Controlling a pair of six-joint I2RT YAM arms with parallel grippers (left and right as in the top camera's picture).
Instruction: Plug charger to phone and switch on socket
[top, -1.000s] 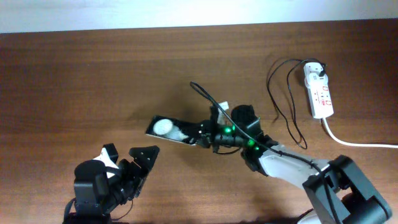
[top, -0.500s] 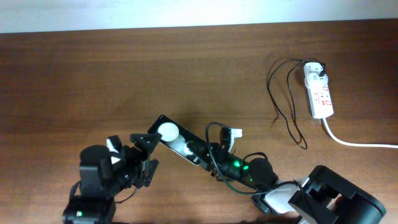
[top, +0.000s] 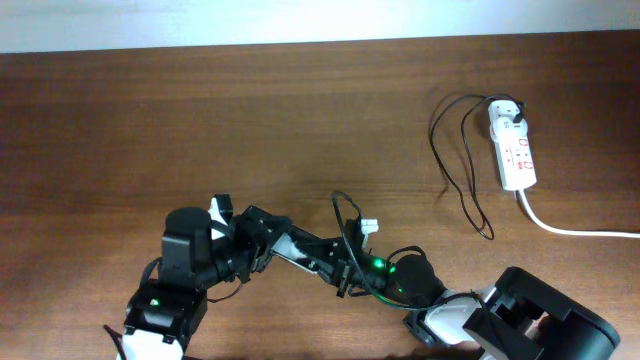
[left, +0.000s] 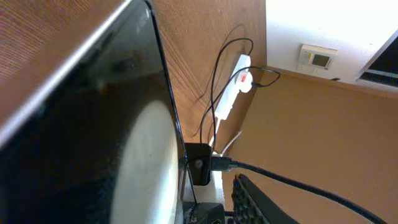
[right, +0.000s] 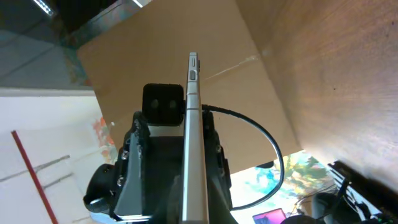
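The phone (top: 295, 248) is held off the table at front centre, tilted, one white spot showing on its glossy face. My right gripper (top: 335, 268) is shut on its right end; in the right wrist view the silvery rim (right: 193, 124) stands edge-on between the fingers (right: 214, 149). My left gripper (top: 252, 240) is closing on the phone's left end, and the dark face (left: 81, 137) fills the left wrist view. The charger (top: 462, 190) lies looped at the right, its adapter in the socket (top: 513, 150). Its plug tip lies on the table, far from the phone.
The socket's thick white cord (top: 570, 228) runs off the right edge. A thin black cable with a small white piece (top: 368, 228) arches above the right gripper. In the left wrist view the socket (left: 233, 87) and the charger loops (left: 217, 68) lie far behind the phone.
The right gripper carried the phone toward the front. The left gripper moved right to the phone's left end and its jaws closed in from wide open.
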